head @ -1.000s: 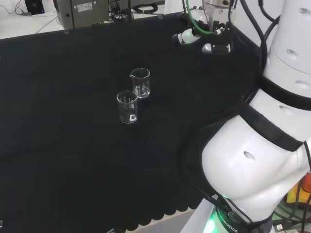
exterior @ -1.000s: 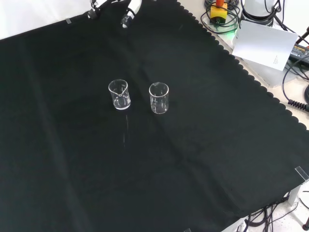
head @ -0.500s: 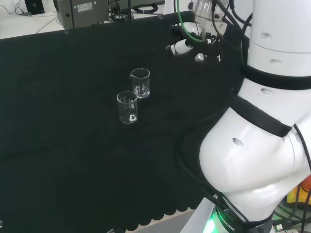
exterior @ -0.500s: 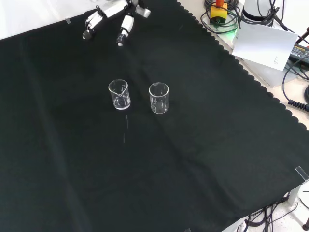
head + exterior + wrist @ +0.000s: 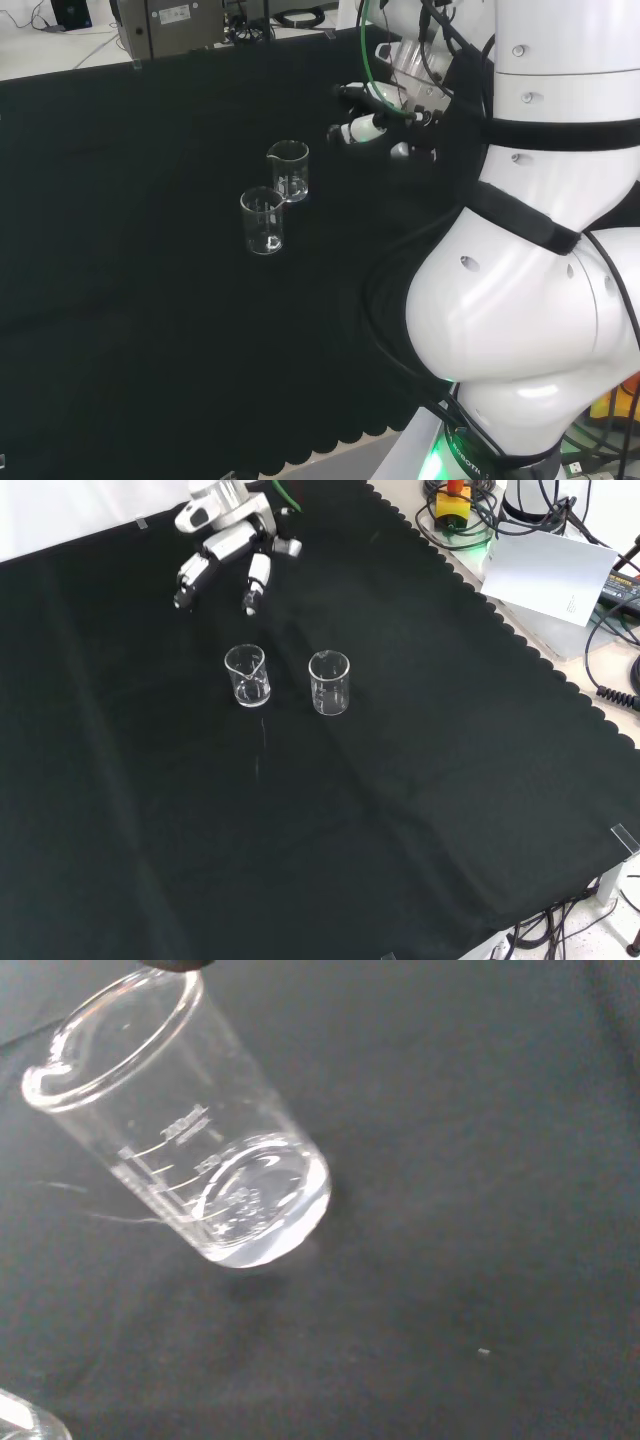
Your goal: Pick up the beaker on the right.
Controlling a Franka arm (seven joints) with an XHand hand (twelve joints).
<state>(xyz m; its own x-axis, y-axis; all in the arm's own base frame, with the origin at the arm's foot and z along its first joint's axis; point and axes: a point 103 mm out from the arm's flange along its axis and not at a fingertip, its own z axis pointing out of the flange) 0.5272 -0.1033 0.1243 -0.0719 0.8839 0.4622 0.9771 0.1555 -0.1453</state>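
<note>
Front view: the hand (image 5: 228, 542), fingers spread and empty, has dropped closer to the 2 beakers on the worktop (image 5: 420, 780), hanging just behind the left beaker (image 5: 247, 675), not the right beaker (image 5: 329, 683).

Lab: glass beakers (image 5: 290, 680), cabled bench (image 5: 450, 810)
</note>
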